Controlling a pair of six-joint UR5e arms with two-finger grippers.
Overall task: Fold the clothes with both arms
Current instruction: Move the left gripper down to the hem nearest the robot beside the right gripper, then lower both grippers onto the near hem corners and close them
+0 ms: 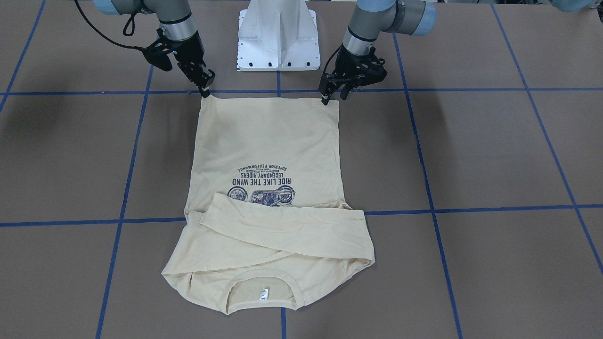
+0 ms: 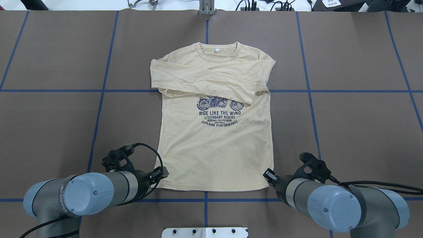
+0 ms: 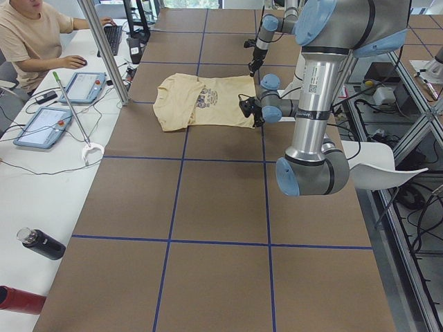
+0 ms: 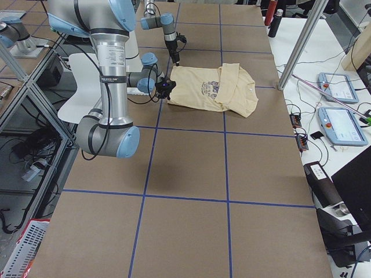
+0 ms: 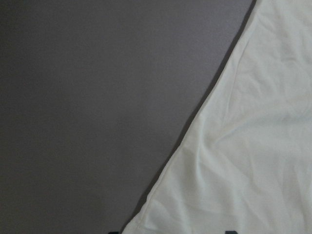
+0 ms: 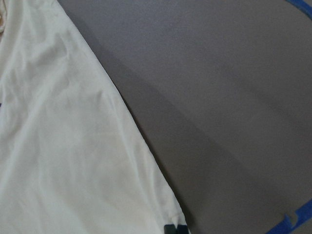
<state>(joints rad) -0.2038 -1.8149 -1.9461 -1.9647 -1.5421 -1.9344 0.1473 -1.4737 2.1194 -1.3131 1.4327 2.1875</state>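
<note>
At the robot-side hem of the T-shirt (image 2: 214,148), which lies flat with its sleeves crossed, the left gripper (image 1: 332,97) straddles 1 corner wide open, holding nothing, while the right gripper (image 1: 206,89) looks pinched on the other. An uneven lift, or a grip on only 1 layer, could skew the fold.

My left arm (image 3: 309,97) looms close, with the left gripper (image 3: 248,108) low at the near hem corner of the yellow shirt (image 3: 204,104). The shirt's spread on the brown surface (image 3: 214,207). Further off, my right gripper (image 3: 253,68) points down over the far hem corner. Contact? Can't tell from here. A person (image 3: 28,38) sits past the neck end, a tablet (image 3: 84,86) nearby.
</note>
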